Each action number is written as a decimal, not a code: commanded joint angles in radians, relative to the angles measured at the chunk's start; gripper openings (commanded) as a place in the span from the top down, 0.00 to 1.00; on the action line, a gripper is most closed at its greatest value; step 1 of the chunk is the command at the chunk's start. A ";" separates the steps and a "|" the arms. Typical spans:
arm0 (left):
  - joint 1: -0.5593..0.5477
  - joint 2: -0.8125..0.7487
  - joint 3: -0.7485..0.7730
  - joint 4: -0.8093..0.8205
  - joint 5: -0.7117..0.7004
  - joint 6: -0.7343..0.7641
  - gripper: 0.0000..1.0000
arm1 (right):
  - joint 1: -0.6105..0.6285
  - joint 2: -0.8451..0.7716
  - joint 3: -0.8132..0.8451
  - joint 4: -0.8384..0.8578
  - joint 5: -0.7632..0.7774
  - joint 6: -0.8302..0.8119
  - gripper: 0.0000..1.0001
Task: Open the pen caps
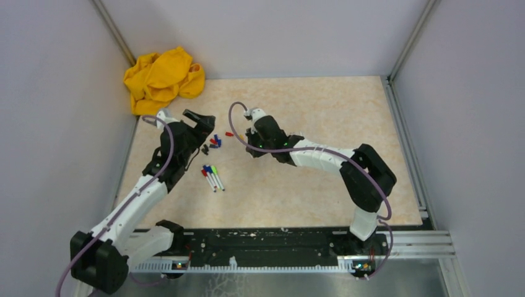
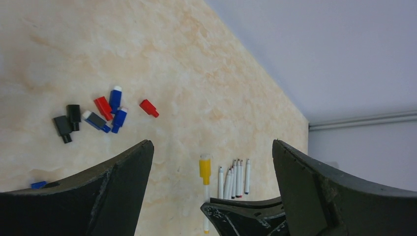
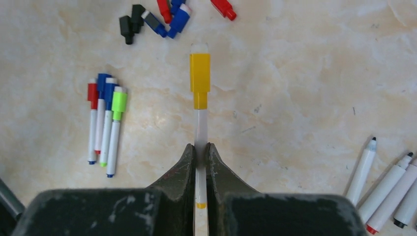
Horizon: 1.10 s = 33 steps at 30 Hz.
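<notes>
My right gripper is shut on the white barrel of a marker and holds it above the table. The marker's yellow cap is on and points away from the jaws. It also shows in the left wrist view. My left gripper is open and empty, a short way left of the yellow cap, as the top view shows. Several capped markers with red, blue and green caps lie side by side. Loose black, blue and red caps lie beyond them.
Several uncapped markers lie in a row to the right, also seen in the left wrist view. A crumpled yellow cloth lies at the table's far left corner. Grey walls close the table on three sides.
</notes>
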 commanded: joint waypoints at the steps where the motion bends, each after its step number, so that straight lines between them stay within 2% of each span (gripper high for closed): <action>1: -0.003 0.105 0.012 0.136 0.171 -0.017 0.04 | -0.024 -0.062 -0.009 0.115 -0.131 0.033 1.00; 11: -0.002 0.326 0.034 0.235 0.388 -0.082 0.05 | -0.077 -0.082 -0.021 0.185 -0.251 0.065 1.00; 17: -0.002 0.400 0.019 0.315 0.451 -0.118 0.10 | -0.081 -0.077 -0.018 0.194 -0.284 0.072 1.00; 21: -0.003 0.437 0.024 0.345 0.474 -0.126 0.21 | -0.083 -0.079 -0.022 0.194 -0.287 0.074 1.00; 25: -0.002 0.468 0.025 0.367 0.497 -0.136 0.35 | -0.091 -0.082 -0.030 0.194 -0.292 0.074 1.00; 33: -0.003 0.495 0.026 0.395 0.530 -0.146 0.82 | -0.110 -0.089 -0.052 0.199 -0.294 0.079 1.00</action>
